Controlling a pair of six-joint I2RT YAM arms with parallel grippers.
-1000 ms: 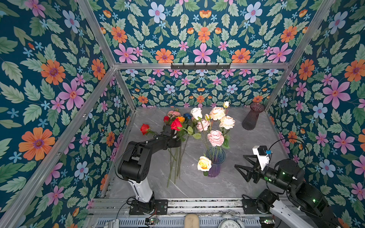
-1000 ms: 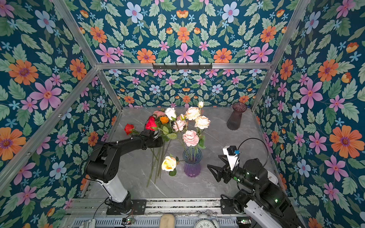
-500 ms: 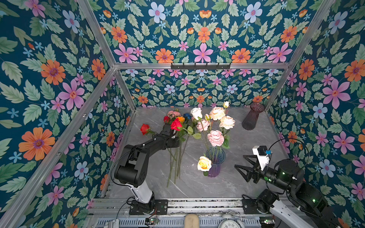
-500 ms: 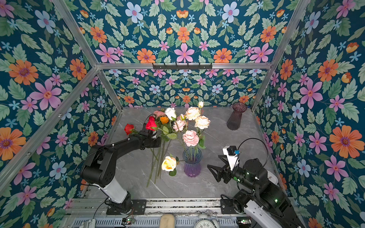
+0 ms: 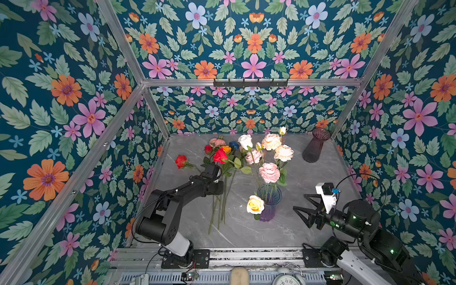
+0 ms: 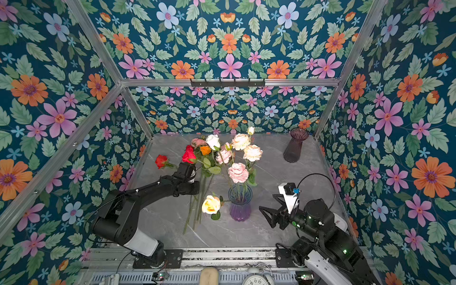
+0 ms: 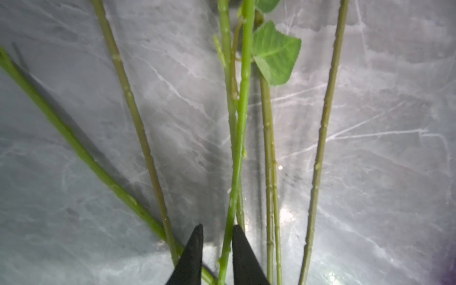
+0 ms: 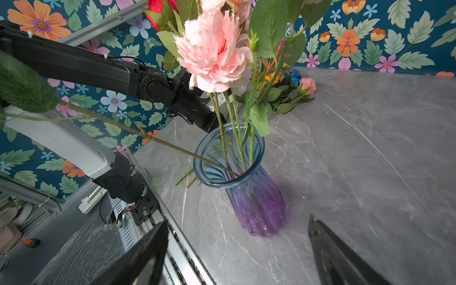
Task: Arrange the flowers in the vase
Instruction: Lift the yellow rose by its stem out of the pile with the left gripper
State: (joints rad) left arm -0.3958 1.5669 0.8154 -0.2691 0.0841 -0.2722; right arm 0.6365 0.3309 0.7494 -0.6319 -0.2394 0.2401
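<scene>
One grey worktop (image 5: 308, 229), the largest thing here. Two black arms: left arm (image 5: 182, 192) based at the near left corner, right arm (image 5: 357, 219) at the near right corner.

Two vases: blue-and-purple vase (image 5: 269, 209) upright toward the near edge, between the arms; dark vase (image 5: 314, 148) upright in the far right corner, well apart.

Twelve open flowers (image 5: 269, 172) counted in a top view. Six in the blue-and-purple vase: one white rose (image 5: 245, 142), two peach, two pink, and one yellow rose (image 5: 255, 204) leaning out over the rim toward the near left corner. Six lying on the worktop left of that vase, heads toward the far edge: three red, one pink, one orange, one blue bloom (image 5: 234, 145). Among them one red rose (image 5: 181, 161) apart, nearest the left edge.

Left gripper (image 7: 217, 225) low over the lying stems: fingers (image 7: 195, 246) close together with a narrow gap, one bright green stem (image 7: 240, 123) between them. Clamped or only around it, cannot tell. Right gripper (image 5: 299, 201) in the air right of the blue-and-purple vase, fingers wide apart, holding nothing.

Blue bloom also in the right wrist view (image 8: 294, 76), yet hidden behind the white rose (image 6: 212, 142) in a top view. Only in the right wrist view: upright stems and one slanting stem (image 8: 160, 140) inside the glass. Only in the left wrist view: seven lying stems counted, one whole leaf (image 7: 274, 54) and part of another.
</scene>
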